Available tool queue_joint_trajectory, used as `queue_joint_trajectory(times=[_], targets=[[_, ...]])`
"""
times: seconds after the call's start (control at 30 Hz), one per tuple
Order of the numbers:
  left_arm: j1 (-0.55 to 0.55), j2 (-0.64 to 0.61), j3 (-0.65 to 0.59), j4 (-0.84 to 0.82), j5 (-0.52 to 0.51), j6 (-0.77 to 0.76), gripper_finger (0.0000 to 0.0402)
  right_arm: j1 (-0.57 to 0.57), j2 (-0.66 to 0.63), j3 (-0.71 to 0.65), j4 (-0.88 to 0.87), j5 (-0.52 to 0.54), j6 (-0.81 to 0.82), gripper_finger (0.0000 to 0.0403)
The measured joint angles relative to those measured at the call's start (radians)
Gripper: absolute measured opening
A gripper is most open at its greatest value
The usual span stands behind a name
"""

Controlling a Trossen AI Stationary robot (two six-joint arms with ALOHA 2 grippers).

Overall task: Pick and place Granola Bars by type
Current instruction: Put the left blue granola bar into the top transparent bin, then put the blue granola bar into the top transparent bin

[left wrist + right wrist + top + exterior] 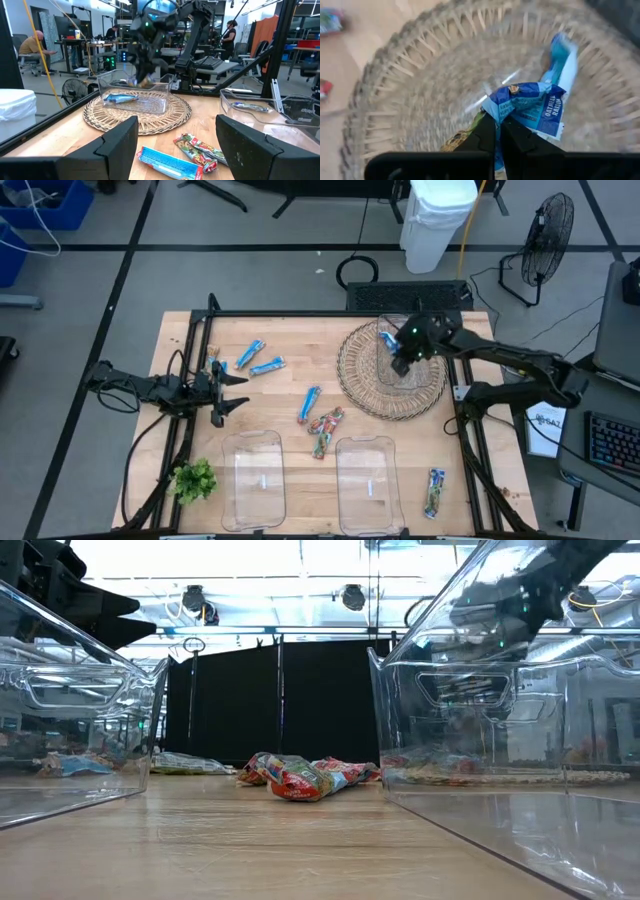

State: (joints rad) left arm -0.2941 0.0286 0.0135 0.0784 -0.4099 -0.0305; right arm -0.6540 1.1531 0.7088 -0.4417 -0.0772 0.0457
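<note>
1. Clear bins (254, 465) sit at the wooden worktop's (290, 395) near edge.
2. Right gripper (498, 131), above the wicker tray (360, 370), pinches a blue granola bar (532, 107).
3. Left gripper (232, 392) waits, fingers spread, at the worktop's left.
4. Grey floor (250, 270) holds a fan (545, 240).

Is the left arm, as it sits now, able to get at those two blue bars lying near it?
Probably yes. The left gripper is open and holds nothing, and the two blue bars lie on bare table just beyond it, with nothing between. The right gripper is busy over the wicker mat.
</note>
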Motion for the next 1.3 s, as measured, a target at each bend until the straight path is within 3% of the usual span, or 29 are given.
queue_joint_trajectory(times=[0.33, 0.67, 0.83, 1.03, 1.13, 1.3], targets=[[0.000, 0.000, 0.000, 0.000, 0.000, 0.000, 0.0267, 0.001, 0.022, -0.075, 0.079, -0.007, 0.035, 0.0015], [0.000, 0.000, 0.000, 0.000, 0.000, 0.000, 0.0267, 0.002, 0.013, -0.075, 0.154, -0.142, 0.072, 0.0118], [0.000, 0.000, 0.000, 0.000, 0.000, 0.000, 0.0267, 0.002, -0.061, -0.075, 0.207, -0.305, 0.097, 0.0146], [0.000, 0.000, 0.000, 0.000, 0.000, 0.000, 0.0267, 0.028, -0.229, -0.075, 0.265, -0.568, 0.143, 0.0135], [0.000, 0.000, 0.000, 0.000, 0.000, 0.000, 0.0267, 0.095, -0.314, -0.075, 0.278, -0.669, 0.188, 0.0126], [0.000, 0.000, 0.000, 0.000, 0.000, 0.000, 0.0267, 0.298, -0.437, -0.075, 0.331, -0.712, 0.371, 0.0117]])
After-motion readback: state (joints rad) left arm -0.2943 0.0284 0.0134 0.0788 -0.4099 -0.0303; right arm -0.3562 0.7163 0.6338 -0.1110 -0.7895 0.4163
